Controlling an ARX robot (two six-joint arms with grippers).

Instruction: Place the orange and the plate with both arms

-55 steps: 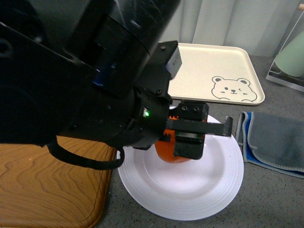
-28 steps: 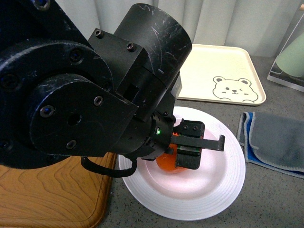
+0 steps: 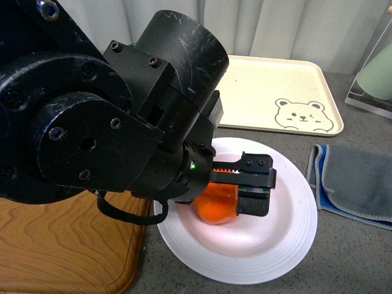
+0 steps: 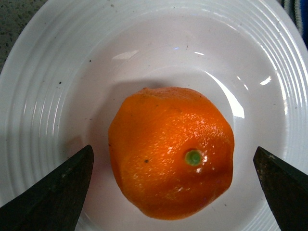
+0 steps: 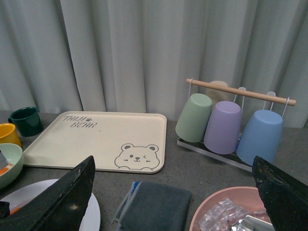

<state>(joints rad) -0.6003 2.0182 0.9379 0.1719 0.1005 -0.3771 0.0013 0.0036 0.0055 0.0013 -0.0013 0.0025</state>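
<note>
Item: my left pincer [image 4: 168, 190], jaws spread wide either side of the orange [image 4: 163, 144] and clear of its skin, orange seated in the white plate [image 4: 38, 96]; my right pincer [image 5: 171, 199] likewise spread, holding nothing

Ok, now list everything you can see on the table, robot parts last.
orange: one, bright orange, in plate's well
plate: one, white, table front centre
tray: one, cream, bear drawing, behind plate
cloth: one, grey, blue-edged, right of plate
wooden board: one, brown, left of plate
cups: four, green, purple, blue, one pale; upturned on rack
mugs: two, dark green and yellow, beside tray
pale green bowl: one, by yellow mug
pink bowl: one, holding ice, near cloth
left gripper: open, straddling orange, not touching
right gripper: open, empty
</note>
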